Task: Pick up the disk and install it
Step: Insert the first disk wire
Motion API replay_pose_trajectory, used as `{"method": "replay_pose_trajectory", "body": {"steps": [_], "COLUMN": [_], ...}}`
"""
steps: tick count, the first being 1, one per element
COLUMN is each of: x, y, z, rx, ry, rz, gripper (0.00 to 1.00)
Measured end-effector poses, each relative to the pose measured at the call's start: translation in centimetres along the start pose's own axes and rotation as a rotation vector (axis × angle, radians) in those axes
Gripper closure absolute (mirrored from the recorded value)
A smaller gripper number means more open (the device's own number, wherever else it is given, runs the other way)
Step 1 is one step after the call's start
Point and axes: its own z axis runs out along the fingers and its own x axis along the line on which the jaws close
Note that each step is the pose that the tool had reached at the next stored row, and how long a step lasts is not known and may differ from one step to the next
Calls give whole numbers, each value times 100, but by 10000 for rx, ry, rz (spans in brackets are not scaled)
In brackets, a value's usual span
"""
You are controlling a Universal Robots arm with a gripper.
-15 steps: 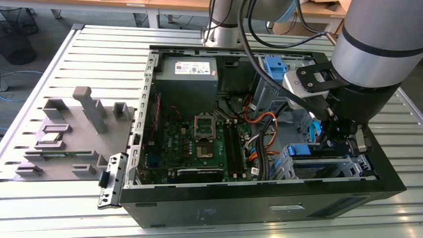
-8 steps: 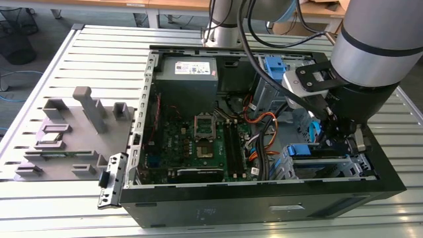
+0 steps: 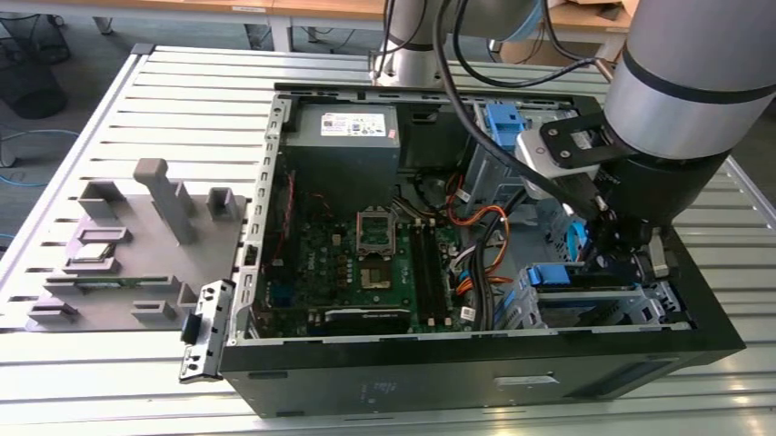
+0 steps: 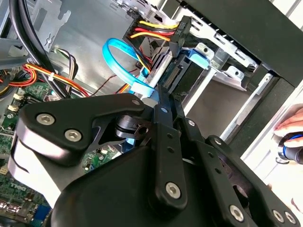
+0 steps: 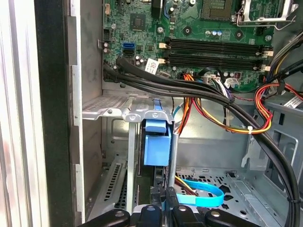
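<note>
Disk look: I see the disk (image 5: pixel 156 149) as a thin dark edge capped by a bright blue plastic frame with a stepped tab. Its flat faces are hidden between metal walls.
Disk place: it sits in a slot of the drive cage (image 3: pixel 525 304), in the near corner of the open computer case (image 3: pixel 485 363) on the exterior view's right. The case lies on its side on the slatted metal worktop (image 3: pixel 182 100).
Disk heading: it stands on edge, with the blue-framed edge facing up out of the case's open side. That edge runs left to right in the exterior view, and one end points toward the green motherboard (image 3: pixel 363 263). I cannot see how far down into the cage it reaches.
Arm: the thick grey arm (image 3: pixel 679 82) comes in from the far right in the exterior view. Its wrist is turned so that the tool points steeply down into the cage.
End effector: the end effector (image 5: pixel 165 210) is at the end of the blue edge farther from the motherboard, right at the disk.
End effector state: it is closed.
Nearby: a blue flat cable (image 5: pixel 203 196) loops on the case floor just beside the cage. In the second wrist view a person's hand (image 4: pixel 289 125) rests outside the case.
</note>
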Motion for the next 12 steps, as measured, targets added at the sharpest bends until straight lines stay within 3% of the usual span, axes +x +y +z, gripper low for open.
{"method": "replay_pose_trajectory", "body": {"steps": [12], "x": [1], "y": [10], "z": [35], "rx": [86], "ry": [2], "rz": [0], "gripper": [84]}}
